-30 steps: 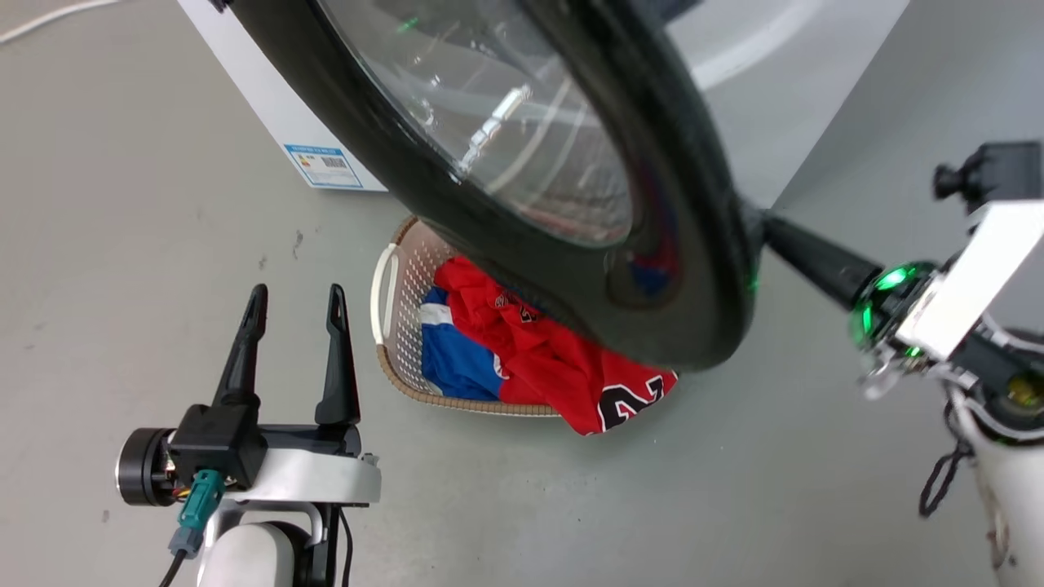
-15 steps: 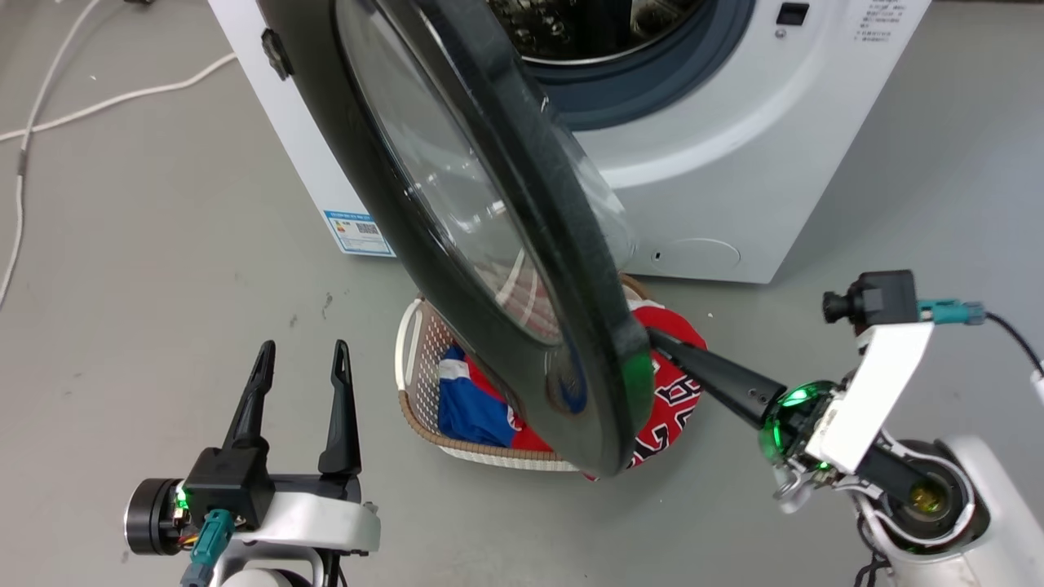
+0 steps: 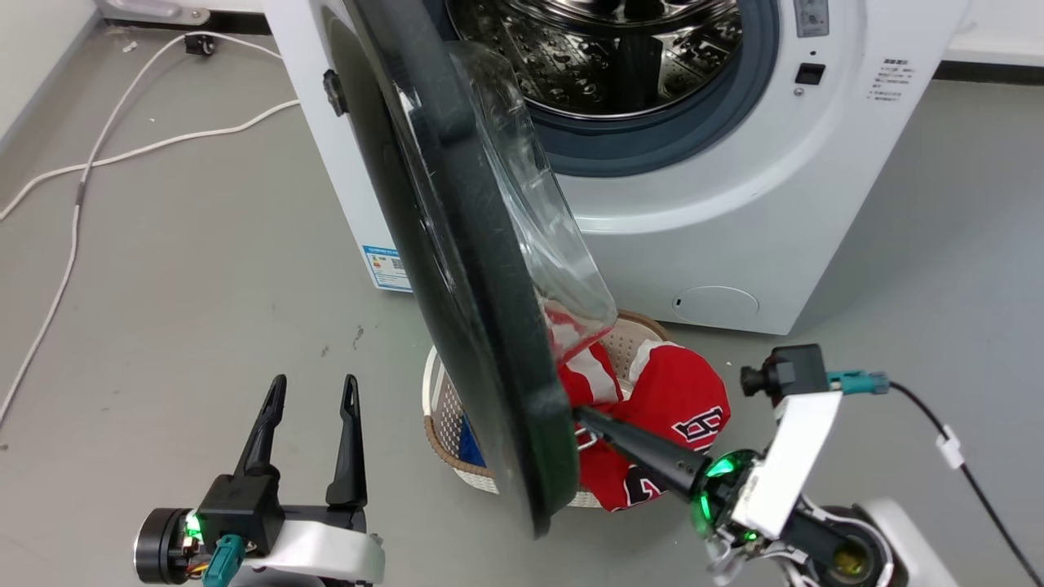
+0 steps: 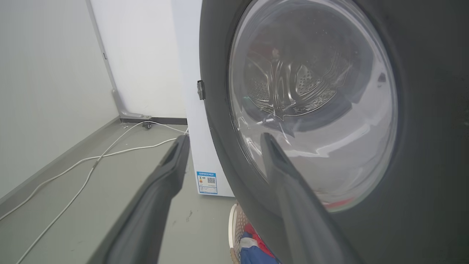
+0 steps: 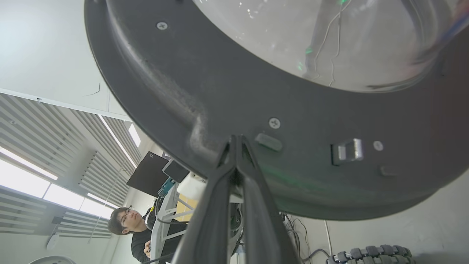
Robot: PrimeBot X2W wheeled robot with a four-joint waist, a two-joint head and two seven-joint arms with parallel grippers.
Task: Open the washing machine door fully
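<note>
The white boxy front-loading washing machine (image 3: pixel 734 212) sits in the upper frame. Its large round black glass-centred door (image 3: pixel 481 326) stands edge-on at centre, about half open. At lower right the right gripper (image 3: pixel 581 414), fingers closed on nothing, touches the door's inner rim, so I judge the push goes frame-left. The left gripper (image 3: pixel 316 381), fingers spread and empty, hovers lower left.
</note>
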